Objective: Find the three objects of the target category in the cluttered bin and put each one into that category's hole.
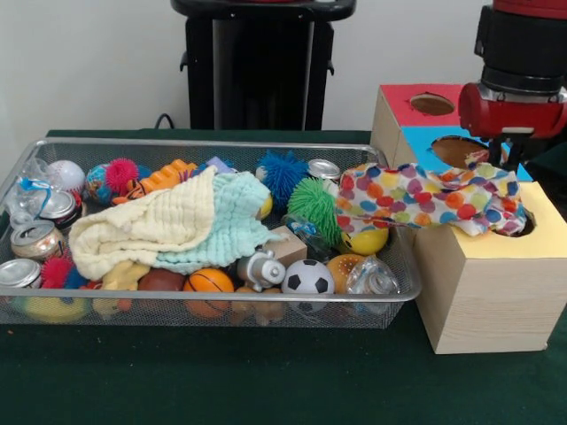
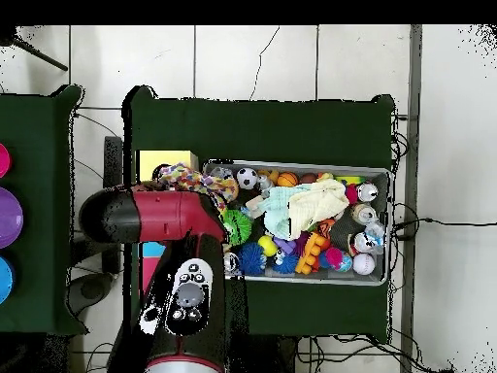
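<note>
A polka-dot cloth (image 1: pixel 425 197) (image 2: pixel 189 180) hangs from the right rim of the wire bin (image 1: pixel 221 143) across onto the yellow top (image 1: pixel 540 239) of the wooden box, covering most of its hole. My gripper (image 1: pixel 512 159) stands just above the cloth's far end, over the box; the red arm (image 2: pixel 155 216) hides it from overhead. A cream cloth (image 1: pixel 146 226) and a mint cloth (image 1: pixel 232 217) lie bunched together on the clutter in the bin's middle (image 2: pixel 306 206). The box also has a red top with a hole (image 1: pixel 431 104) and a blue top with a hole (image 1: pixel 456 149).
Packed into the bin are a soccer ball (image 1: pixel 307 278), a basketball (image 1: pixel 209 283), green (image 1: pixel 314 205) and blue (image 1: pixel 282 173) spiky balls, and crushed cans (image 1: pixel 35 239). The box sits tight against the bin's right end. Another green table with coloured discs (image 2: pixel 8 216) shows overhead.
</note>
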